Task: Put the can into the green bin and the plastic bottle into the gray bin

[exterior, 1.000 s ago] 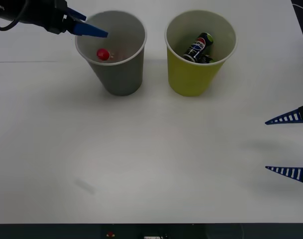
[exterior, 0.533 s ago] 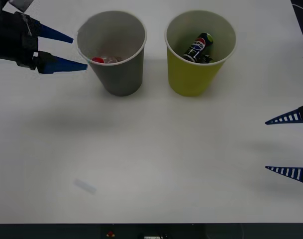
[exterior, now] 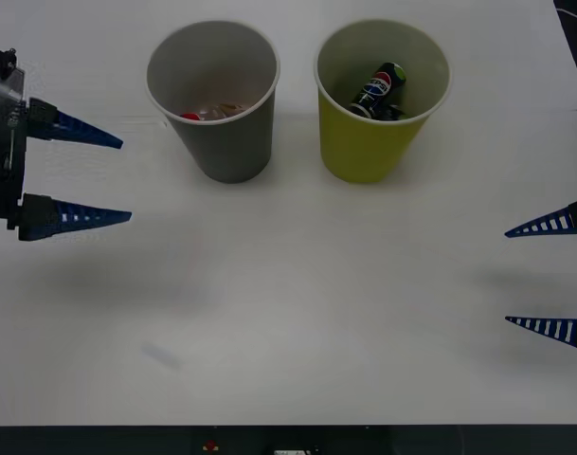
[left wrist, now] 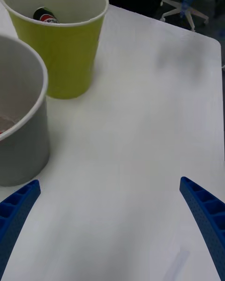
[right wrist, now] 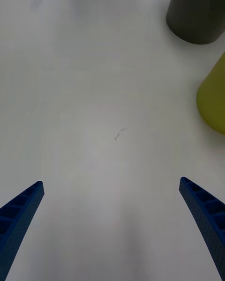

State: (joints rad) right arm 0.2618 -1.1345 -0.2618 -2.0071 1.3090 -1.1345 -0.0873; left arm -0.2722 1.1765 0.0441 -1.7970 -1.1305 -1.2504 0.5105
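The can (exterior: 381, 88) lies tilted inside the green bin (exterior: 371, 152) at upper right of the front view, and the plastic bottle (exterior: 210, 113) rests in the gray bin (exterior: 228, 147) just beside it. Left gripper (exterior: 80, 178) hovers at the left edge, fingers spread, empty. Right gripper (exterior: 549, 276) sits at the right edge, fingers apart too, over the white table (exterior: 316, 303).

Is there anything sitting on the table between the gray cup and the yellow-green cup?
No. In the front view the gray bin and the green bin stand apart, with bare white table between them.
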